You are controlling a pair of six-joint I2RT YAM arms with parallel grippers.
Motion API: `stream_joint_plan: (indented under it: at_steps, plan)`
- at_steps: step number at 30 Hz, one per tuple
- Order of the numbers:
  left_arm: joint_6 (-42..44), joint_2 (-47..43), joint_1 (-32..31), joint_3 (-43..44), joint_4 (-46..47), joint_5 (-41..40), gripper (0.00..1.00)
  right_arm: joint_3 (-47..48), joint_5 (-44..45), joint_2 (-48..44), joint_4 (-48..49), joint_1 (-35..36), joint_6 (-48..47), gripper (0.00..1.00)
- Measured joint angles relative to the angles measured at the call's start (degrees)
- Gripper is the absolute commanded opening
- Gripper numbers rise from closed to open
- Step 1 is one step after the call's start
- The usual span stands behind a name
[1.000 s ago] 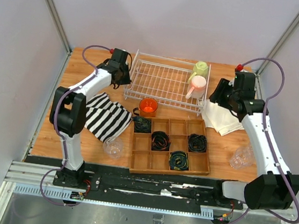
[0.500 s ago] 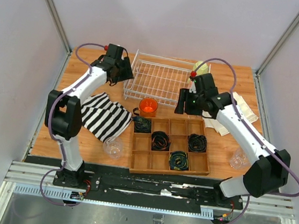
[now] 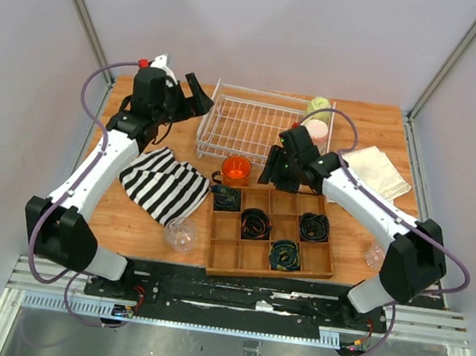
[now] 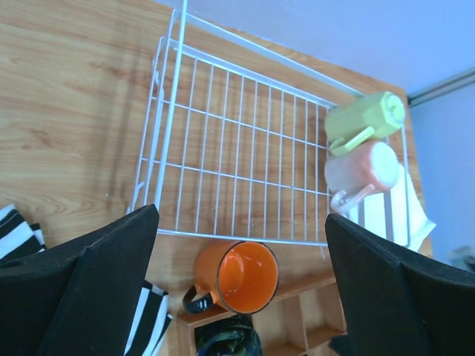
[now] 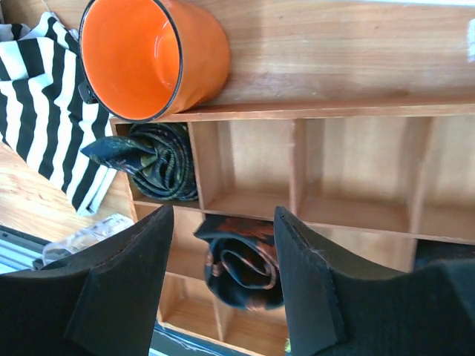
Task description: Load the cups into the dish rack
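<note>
One orange mug [image 3: 235, 169] upright, handle [image 3: 218, 176] toward the striped cloth [image 3: 166, 185]

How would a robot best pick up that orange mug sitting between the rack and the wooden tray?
Probably from above, pinching the rim: one finger inside, one outside. The orange mug stands upright, mouth open, squeezed between dish rack and wooden tray, so sideways access looks tight. Avoid the dark handle side.

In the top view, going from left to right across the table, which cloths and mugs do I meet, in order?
striped cloth → orange mug → pink mug → cream cloth. The yellow-green mug lies straight behind the pink one, so it is left out.
</note>
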Motion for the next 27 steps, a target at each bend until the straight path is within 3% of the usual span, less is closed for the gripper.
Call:
stream_joint_plan:
  at_steps: [10,27]
  plan:
    - [-0.7,-2.6,0.8,-5.4,0.8,6.6,1.00,3.1,3.0,12.8,4.5,3.0,10.1,0.56]
    - [1.9,-9.5,1.2,-8.4,-3.6,6.6,1.00,7.0,3.6,17.5,10.4,3.6,17.5,0.54]
